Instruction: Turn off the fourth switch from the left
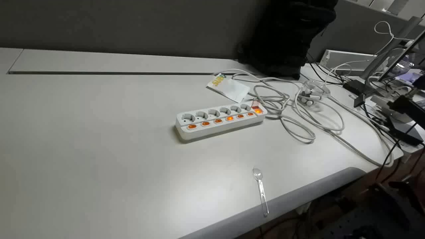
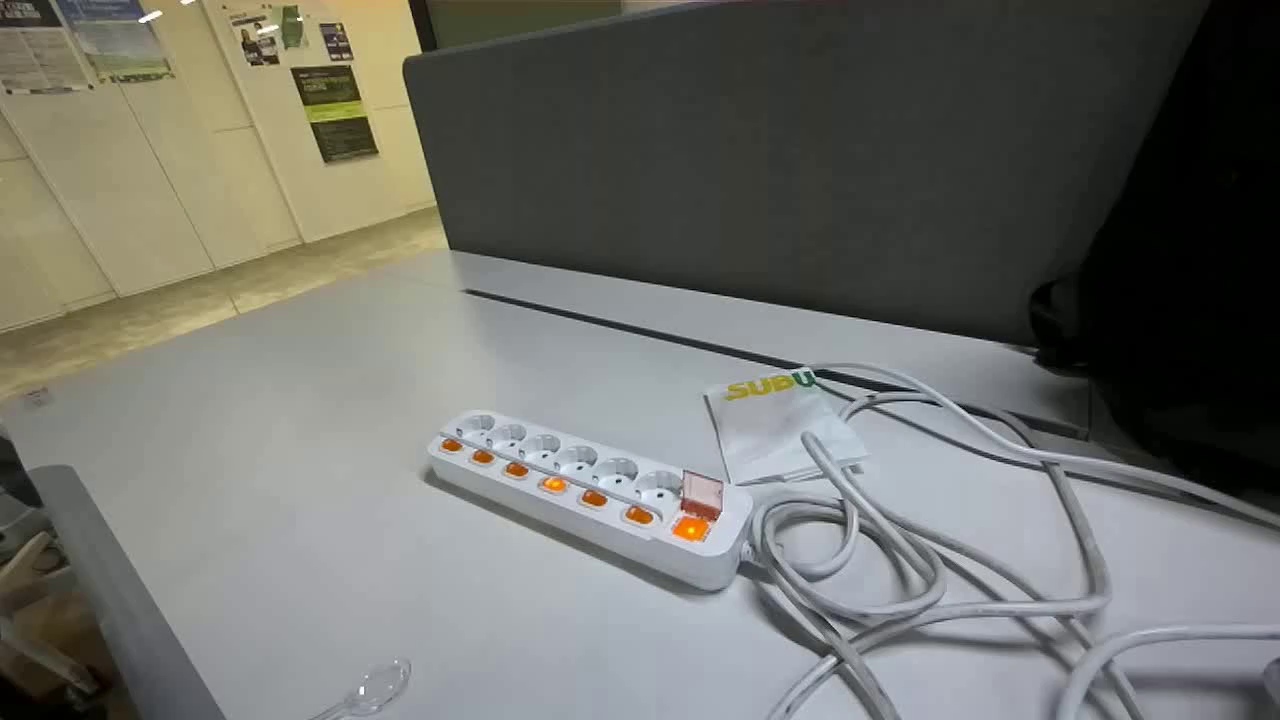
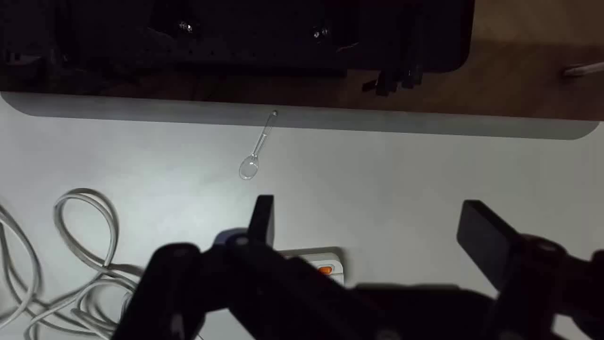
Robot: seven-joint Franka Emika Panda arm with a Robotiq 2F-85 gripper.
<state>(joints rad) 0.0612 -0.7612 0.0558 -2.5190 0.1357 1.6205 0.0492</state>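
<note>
A white power strip lies on the desk in both exterior views. It has a row of sockets and a row of orange switches. The fourth switch from the left glows in both exterior views. The larger main switch at the right end also glows, under a raised clear red cover. The other small switches look unlit. In the wrist view, my gripper is open and empty above the desk. One strip corner with an orange switch shows; the rest is hidden behind my gripper.
A clear plastic spoon lies near the desk's front edge. A white napkin lies behind the strip. Coiled grey cable spreads to the strip's right. A black backpack stands against the dark partition.
</note>
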